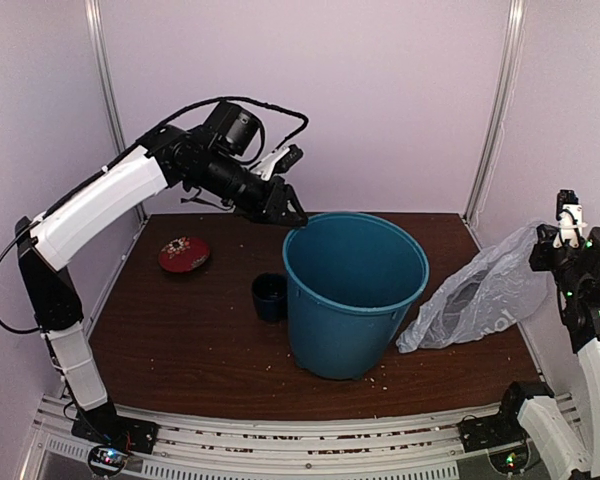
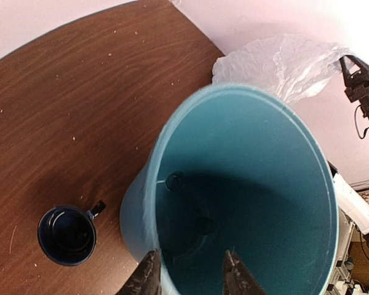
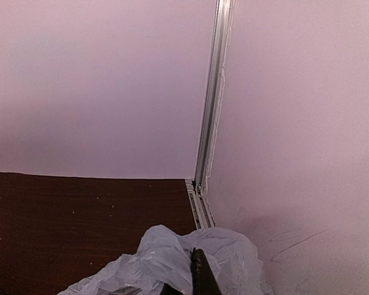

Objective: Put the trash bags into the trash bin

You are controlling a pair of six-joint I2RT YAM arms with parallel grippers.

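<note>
Hanging from right claw (image 1: 542, 244): trash bag (image 1: 477, 298)

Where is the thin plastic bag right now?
In the top view, the plastic bag sits right of the teal bucket on the table, its top pinched in the right gripper.

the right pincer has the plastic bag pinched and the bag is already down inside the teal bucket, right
Not inside. The right pincer does have the plastic bag pinched, but the bag hangs outside the teal bucket, beside it, its lower end on the table; the top external view shows it.
</note>
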